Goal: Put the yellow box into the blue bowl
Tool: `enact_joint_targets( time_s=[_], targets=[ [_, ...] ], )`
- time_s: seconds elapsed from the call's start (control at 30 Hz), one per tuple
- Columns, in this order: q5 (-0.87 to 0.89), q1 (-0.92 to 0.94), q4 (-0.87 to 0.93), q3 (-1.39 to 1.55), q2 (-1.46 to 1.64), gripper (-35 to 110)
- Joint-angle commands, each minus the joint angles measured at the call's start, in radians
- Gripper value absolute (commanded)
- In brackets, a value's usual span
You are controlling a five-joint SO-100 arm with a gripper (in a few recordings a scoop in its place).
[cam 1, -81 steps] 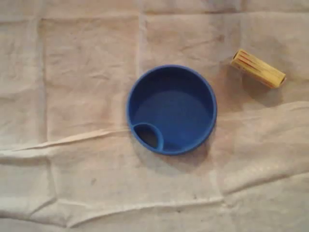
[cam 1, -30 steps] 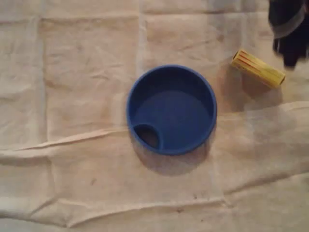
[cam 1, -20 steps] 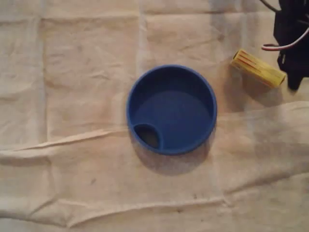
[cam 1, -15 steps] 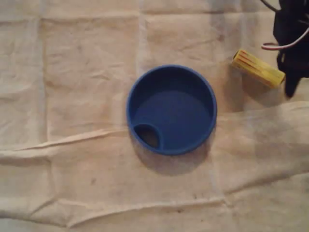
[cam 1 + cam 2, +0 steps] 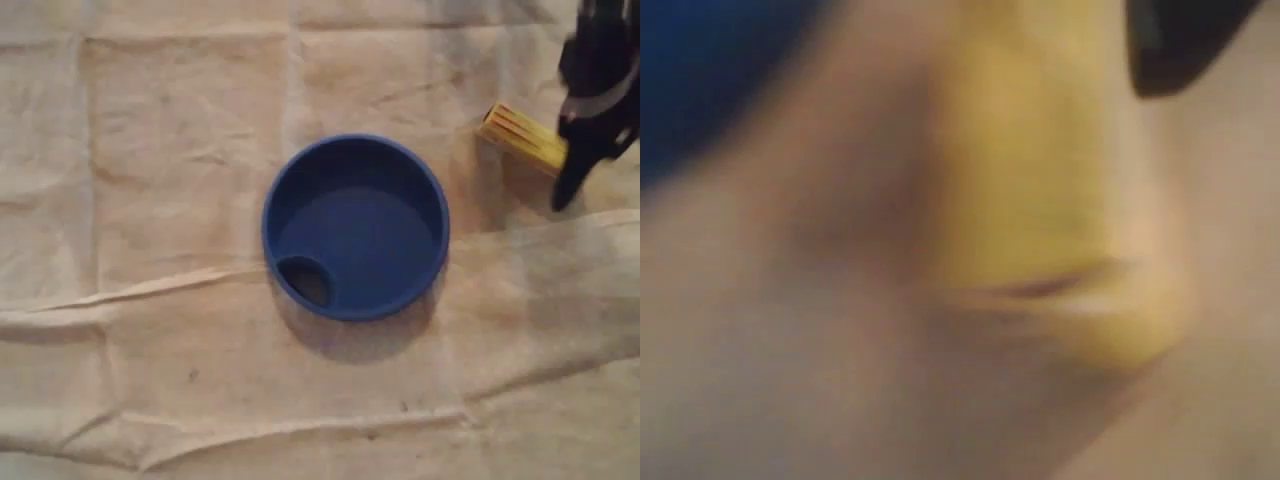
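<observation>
Wrist view, closest in: yellow box (image 5: 1040, 200) right under the cam, badly blurred, w/ one dark finger (image 5: 1180, 40) at top R by its edge; can't tell if they touch. Overhead view: gripper (image 5: 580, 140) sits over the R end of the yellow box (image 5: 518, 133), which lies flat & slanted on the creased cloth (image 5: 150, 150). Motion blur hides the jaws, so can't tell how wide they stand or whether they have hold of anything; box looks to be resting on the cloth. Handling, as a guess: small cardboard-type carton, prob. light, fairly stiff but would dent under a hard squeeze, smooth faces maybe a bit slick. Best hold is across the narrow width near mid-length, pads on the two long sides. An end grip like this position suggests may let it pivot or droop. Farther off, down & L and well apart: blue bowl (image 5: 268, 225), wide open top, low wall, small moulded pocket (image 5: 305, 282) at its lower L, so an easy drop target.
</observation>
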Motion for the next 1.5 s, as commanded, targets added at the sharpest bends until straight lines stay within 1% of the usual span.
enact_joint_targets(
  time_s=[0.0, 1.27, 1.37, 1.47],
  targets=[
    [0.009, -0.006, 0.008, -0.071, 0.012, 36],
    [-0.018, -0.025, -0.041, -0.069, -0.101, 36],
    [-0.02, -0.02, -0.044, -0.069, -0.101, 33],
    [-0.02, -0.023, -0.051, -0.069, -0.103, 27]
  ],
)
